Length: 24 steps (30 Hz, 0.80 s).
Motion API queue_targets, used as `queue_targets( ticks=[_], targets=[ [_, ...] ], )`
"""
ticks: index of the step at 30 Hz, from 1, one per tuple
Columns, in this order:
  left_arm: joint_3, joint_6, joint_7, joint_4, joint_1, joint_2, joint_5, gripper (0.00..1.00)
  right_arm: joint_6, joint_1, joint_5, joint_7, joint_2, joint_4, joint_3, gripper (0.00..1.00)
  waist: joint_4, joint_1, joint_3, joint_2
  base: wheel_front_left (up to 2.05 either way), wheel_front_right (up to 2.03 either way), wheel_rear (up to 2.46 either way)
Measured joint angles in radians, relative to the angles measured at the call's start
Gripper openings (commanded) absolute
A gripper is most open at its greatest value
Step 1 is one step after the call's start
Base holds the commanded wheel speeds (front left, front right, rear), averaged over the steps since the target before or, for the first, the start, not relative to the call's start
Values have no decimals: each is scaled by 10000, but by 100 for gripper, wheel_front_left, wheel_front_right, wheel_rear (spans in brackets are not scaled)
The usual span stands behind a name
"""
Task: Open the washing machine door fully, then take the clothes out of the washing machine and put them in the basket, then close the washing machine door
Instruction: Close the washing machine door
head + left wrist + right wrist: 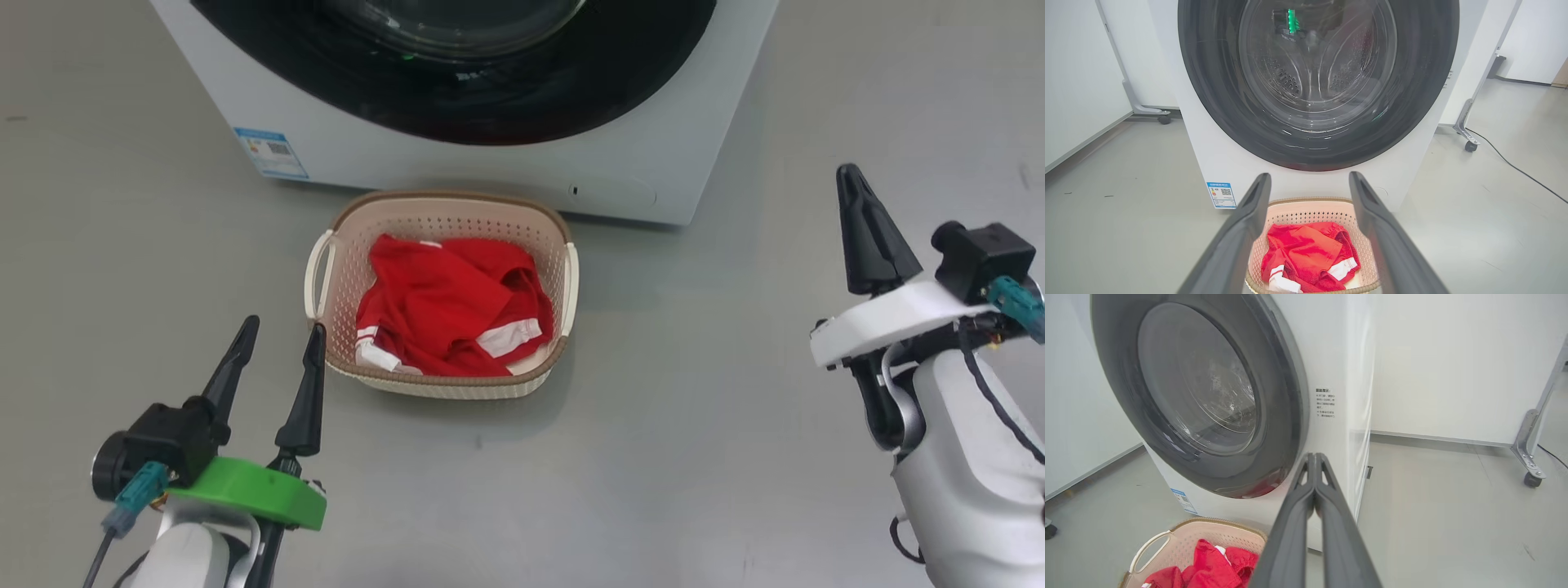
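The white washing machine (367, 155) (1208, 163) (1339, 375) stands at the far side, its round black door (506, 114) (1318, 151) (1282, 396) shut flat against the front. On the floor before it sits the cream basket (445, 204) (1306, 204) (1180, 539) with the red clothes (445, 306) (1306, 253) (1208, 567) lying inside. My left gripper (282, 331) (1309, 179) is open and empty, just left of the basket and short of it. Off to the right of the basket, my right gripper (849, 173) (1314, 456) is shut on nothing and points at the machine's right corner.
Grey floor (653, 392) spreads around the basket. White partition panels on castor feet (1470, 143) (1531, 477) flank the machine, and a black cable (1515, 163) runs along the floor at its right. A blue sticker (271, 152) marks the machine's lower left.
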Motion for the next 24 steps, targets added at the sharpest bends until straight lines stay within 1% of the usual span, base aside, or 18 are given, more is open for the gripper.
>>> queue_targets(
  ticks=[6, 10, 12, 16, 18, 22, 24],
  targets=[
    [213, 0, 0, -4, 635, 0, -6, 100, -96, 1099, 222, 0, 109, -370, -403, 0, -454, 0, -815, 0, 0, 0, 0],
    [207, 0, 0, -42, 864, -10, -6, 100, -251, 1733, 274, 0, 130, -625, -711, 0, -749, 0, -1240, 0, 0, 0, 0],
    [211, 0, 0, -123, 928, -17, -6, 100, -253, 2007, 272, 0, 128, -800, -813, 0, -876, 0, -1415, 0, 0, 0, 0],
    [213, 0, 0, -226, 1067, -27, -4, 100, -272, 2504, 270, 0, 144, -1122, -997, 0, -1094, 0, -1674, 0, 0, 0, 0],
    [221, 0, 0, -253, 1131, -33, 2, 100, -345, 2736, 270, 0, 171, -1271, -1126, 0, -1171, 0, -1756, 0, 0, 0, 0],
    [309, 0, 0, -272, 1251, -50, 21, 100, -360, 3145, 268, 0, 263, -1524, -1308, 0, -1255, 0, -1849, 0, 0, 0, 0],
    [435, 0, 0, -267, 1308, -67, 21, 100, -422, 3292, 268, 0, 326, -1645, -1363, 0, -1283, 0, -1866, 0, 0, 0, 0]
  ],
)
